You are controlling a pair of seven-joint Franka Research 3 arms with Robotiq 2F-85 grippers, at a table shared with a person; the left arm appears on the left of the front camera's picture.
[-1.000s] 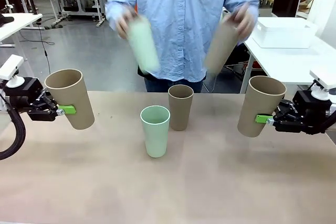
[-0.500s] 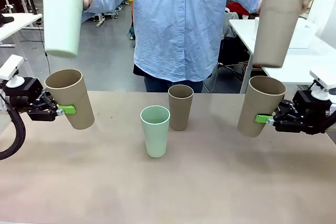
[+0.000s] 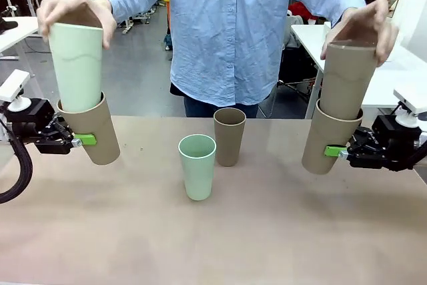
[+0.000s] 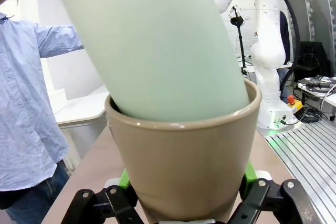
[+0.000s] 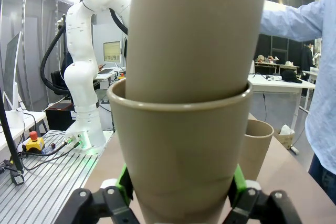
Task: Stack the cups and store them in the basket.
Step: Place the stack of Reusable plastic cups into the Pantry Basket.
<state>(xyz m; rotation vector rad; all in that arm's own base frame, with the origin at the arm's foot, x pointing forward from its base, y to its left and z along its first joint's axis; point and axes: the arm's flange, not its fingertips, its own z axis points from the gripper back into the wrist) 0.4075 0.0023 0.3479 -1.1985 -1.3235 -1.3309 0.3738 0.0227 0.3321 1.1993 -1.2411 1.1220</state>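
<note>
My left gripper (image 3: 80, 141) is shut on a tan cup (image 3: 93, 131), held tilted above the table's left side. The person's hand (image 3: 70, 10) lowers a mint green cup (image 3: 77, 65) into it; the left wrist view shows that green cup (image 4: 152, 45) sitting inside the tan cup (image 4: 184, 166). My right gripper (image 3: 333, 151) is shut on another tan cup (image 3: 327, 139) at the right, and the person's other hand (image 3: 363, 26) pushes a third tan cup (image 3: 345, 79) into it. A mint cup (image 3: 197, 166) and a tan cup (image 3: 229, 135) stand upright mid-table. A white bin, likely the basket, is partly hidden behind the person's hand at the right.
The person in a blue shirt (image 3: 233, 31) stands at the far edge of the table. A white table (image 3: 373, 78) lies behind at the right. The near half of the tan tabletop (image 3: 220, 238) is bare.
The person has brought the mint cup and the tan cup down from above and set them into the cups my two grippers hold. Both arms stayed still.
</note>
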